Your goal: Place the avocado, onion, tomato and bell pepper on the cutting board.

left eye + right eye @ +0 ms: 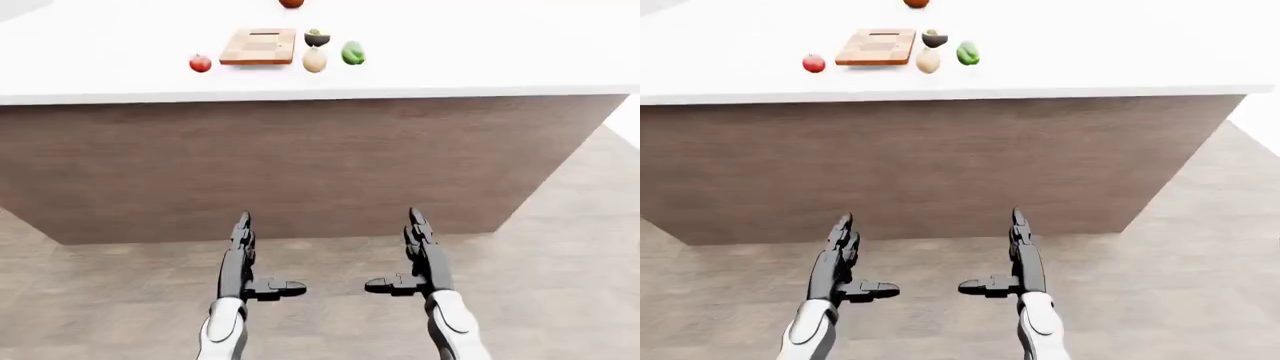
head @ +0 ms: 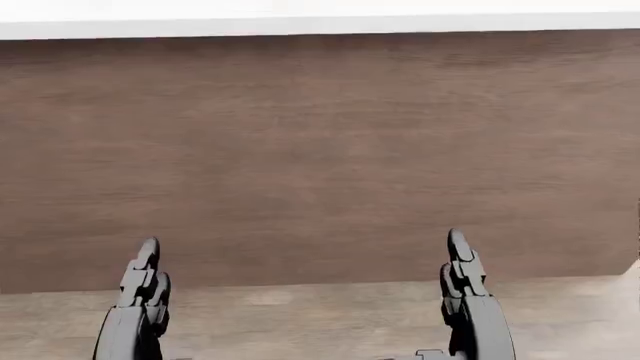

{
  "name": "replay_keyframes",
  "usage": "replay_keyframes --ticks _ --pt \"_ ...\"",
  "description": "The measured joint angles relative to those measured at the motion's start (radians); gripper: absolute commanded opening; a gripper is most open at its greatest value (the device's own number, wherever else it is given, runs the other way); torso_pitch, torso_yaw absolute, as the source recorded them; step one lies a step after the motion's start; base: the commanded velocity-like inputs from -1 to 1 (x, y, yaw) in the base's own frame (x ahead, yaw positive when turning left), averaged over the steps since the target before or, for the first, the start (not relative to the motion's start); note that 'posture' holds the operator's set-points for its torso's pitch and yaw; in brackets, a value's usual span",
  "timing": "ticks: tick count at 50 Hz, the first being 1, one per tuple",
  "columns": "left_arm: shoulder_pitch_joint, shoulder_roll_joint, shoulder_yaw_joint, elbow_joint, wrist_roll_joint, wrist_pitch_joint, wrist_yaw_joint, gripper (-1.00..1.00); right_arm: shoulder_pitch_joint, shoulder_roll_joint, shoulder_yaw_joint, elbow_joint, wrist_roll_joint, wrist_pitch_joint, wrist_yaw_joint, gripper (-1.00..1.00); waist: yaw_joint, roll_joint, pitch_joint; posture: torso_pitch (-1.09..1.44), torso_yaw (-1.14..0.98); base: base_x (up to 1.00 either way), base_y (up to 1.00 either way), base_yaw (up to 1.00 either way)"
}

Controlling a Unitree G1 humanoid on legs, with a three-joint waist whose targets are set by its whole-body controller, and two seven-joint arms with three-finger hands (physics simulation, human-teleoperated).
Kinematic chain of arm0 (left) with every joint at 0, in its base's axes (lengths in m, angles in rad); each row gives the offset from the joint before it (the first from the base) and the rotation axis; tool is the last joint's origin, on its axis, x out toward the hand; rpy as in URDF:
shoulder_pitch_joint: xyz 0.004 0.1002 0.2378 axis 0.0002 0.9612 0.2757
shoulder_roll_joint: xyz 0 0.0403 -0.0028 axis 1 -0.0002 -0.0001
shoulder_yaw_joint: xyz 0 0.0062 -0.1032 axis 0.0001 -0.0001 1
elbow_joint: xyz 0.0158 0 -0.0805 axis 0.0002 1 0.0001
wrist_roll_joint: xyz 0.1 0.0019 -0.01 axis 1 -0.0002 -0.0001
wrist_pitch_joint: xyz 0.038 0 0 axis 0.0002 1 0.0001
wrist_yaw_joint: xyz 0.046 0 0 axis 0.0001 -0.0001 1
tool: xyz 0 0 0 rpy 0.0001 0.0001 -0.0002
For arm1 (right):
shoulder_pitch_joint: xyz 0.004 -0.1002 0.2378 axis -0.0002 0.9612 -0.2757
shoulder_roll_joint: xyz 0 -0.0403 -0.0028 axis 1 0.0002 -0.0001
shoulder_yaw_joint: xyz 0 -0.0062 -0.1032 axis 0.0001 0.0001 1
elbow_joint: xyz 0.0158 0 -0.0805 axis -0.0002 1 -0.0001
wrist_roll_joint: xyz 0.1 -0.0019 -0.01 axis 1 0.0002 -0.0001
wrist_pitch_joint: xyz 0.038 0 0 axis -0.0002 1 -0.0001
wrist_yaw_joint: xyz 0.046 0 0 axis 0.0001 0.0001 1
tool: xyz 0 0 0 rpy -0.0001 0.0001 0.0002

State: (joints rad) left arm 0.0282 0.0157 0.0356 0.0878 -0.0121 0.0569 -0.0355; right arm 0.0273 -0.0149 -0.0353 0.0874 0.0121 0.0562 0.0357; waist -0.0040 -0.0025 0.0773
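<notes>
Hovering left hand (image 1: 243, 259), right hand (image 1: 420, 255), fingers outstretched, empty

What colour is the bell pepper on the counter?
Green. The bell pepper shows best in the left-eye view, at the right of the cutting board.

Tomato (image 1: 200, 63) left of cutting board (image 1: 259, 46) on counter (image 1: 480, 60)

The counter's brown side wall (image 1: 300, 165) stands between both low hands and the seemingly uncrowded white countertop (image 1: 480, 52).
</notes>
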Motion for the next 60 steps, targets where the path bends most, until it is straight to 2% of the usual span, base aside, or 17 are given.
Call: replay_keyframes --ticks 1,3,5,7,10,20,24,31,37,40,43,45,47,51,54,58,60 --pt "-0.005 0.005 -0.003 -0.020 0.003 0.005 -0.002 1.00 0.010 -0.005 0.006 -0.040 -0.003 0.003 0.004 1.00 0.000 -0.003 -0.008 0.00 0.00 0.00 0.00 0.00" --pt "-0.040 0.017 0.005 -0.072 0.015 0.001 -0.003 1.00 -0.002 -0.009 0.018 -0.142 -0.028 -0.007 0.007 1.00 0.003 -0.003 -0.052 0.00 0.00 0.00 0.00 0.00" --pt "-0.058 0.019 0.014 -0.081 0.024 -0.011 -0.003 1.00 -0.019 -0.003 0.021 -0.172 -0.038 -0.030 0.007 1.00 0.004 -0.010 -0.036 0.00 0.00 0.00 0.00 0.00" --pt "-0.049 0.020 0.015 -0.102 0.029 0.015 -0.006 1.00 -0.030 -0.012 0.023 -0.206 -0.071 0.002 0.000 1.00 0.004 -0.008 -0.051 0.00 0.00 0.00 0.00 0.00" --pt "-0.071 0.029 0.021 -0.161 0.039 0.099 -0.012 1.00 -0.081 -0.024 0.008 -0.266 -0.100 0.092 0.005 1.00 0.007 -0.006 -0.053 0.00 0.00 0.00 0.00 0.00" --pt "-0.334 0.097 0.079 -0.339 0.063 0.306 -0.013 1.00 -0.328 -0.091 -0.059 -0.563 -0.111 0.405 0.073 1.00 0.011 -0.005 -0.075 0.00 0.00 0.00 0.00 0.00" --pt "-0.482 0.145 0.101 -0.320 0.052 0.374 -0.002 1.00 -0.404 -0.118 -0.075 -0.581 -0.095 0.451 0.088 1.00 0.007 -0.006 -0.075 0.00 0.00 0.00 0.05 0.00" --pt "-0.581 0.211 0.123 -0.320 0.026 0.437 0.000 1.00 -0.517 -0.189 -0.128 -0.546 -0.073 0.530 0.086 1.00 -0.004 0.030 -0.058 0.00 0.00 0.06 0.14 0.00" --pt "-0.593 0.248 0.160 -0.316 0.032 0.436 0.020 1.00 -0.593 -0.210 -0.112 -0.555 -0.044 0.551 0.085 1.00 0.007 0.007 -0.043 0.00 0.00 0.14 0.14 0.00" --pt "-0.586 0.248 0.163 -0.353 0.022 0.459 0.019 1.00 -0.626 -0.216 -0.104 -0.531 -0.037 0.543 0.081 1.00 0.007 -0.034 -0.036 0.00 0.00 0.18 0.15 0.00" --pt "-0.564 0.232 0.146 -0.366 0.010 0.449 0.022 1.00 -0.628 -0.220 -0.122 -0.502 -0.033 0.533 0.070 1.00 -0.004 -0.025 -0.031 0.00 0.00 0.18 0.14 0.00" --pt "-0.550 0.228 0.137 -0.370 0.001 0.460 0.022 1.00 -0.617 -0.219 -0.128 -0.500 -0.035 0.538 0.057 1.00 -0.005 -0.039 -0.034 0.00 0.00 0.18 0.14 0.00" --pt "-0.547 0.233 0.143 -0.371 -0.005 0.470 0.020 1.00 -0.623 -0.217 -0.121 -0.507 -0.035 0.546 0.050 1.00 -0.004 -0.029 -0.035 0.00 0.00 0.19 0.15 0.00" --pt "-0.556 0.239 0.157 -0.386 -0.010 0.482 0.028 1.00 -0.627 -0.215 -0.111 -0.535 -0.027 0.535 0.054 1.00 -0.008 0.019 -0.022 0.00 0.00 0.26 0.23 0.00" --pt "-0.560 0.238 0.151 -0.390 -0.012 0.469 0.032 1.00 -0.632 -0.220 -0.115 -0.543 -0.022 0.542 0.054 1.00 -0.015 0.079 -0.039 0.00 0.00 0.27 0.26 0.00" --pt "-0.543 0.243 0.169 -0.381 -0.007 0.471 0.041 1.00 -0.602 -0.193 -0.087 -0.551 -0.016 0.539 0.054 1.00 0.003 0.074 -0.026 0.00 0.00 0.28 0.25 0.00" --pt "-0.547 0.245 0.168 -0.374 -0.005 0.475 0.043 1.00 -0.600 -0.192 -0.085 -0.537 -0.013 0.539 0.055 1.00 0.004 0.056 -0.027 0.00 0.00 0.27 0.25 0.00"
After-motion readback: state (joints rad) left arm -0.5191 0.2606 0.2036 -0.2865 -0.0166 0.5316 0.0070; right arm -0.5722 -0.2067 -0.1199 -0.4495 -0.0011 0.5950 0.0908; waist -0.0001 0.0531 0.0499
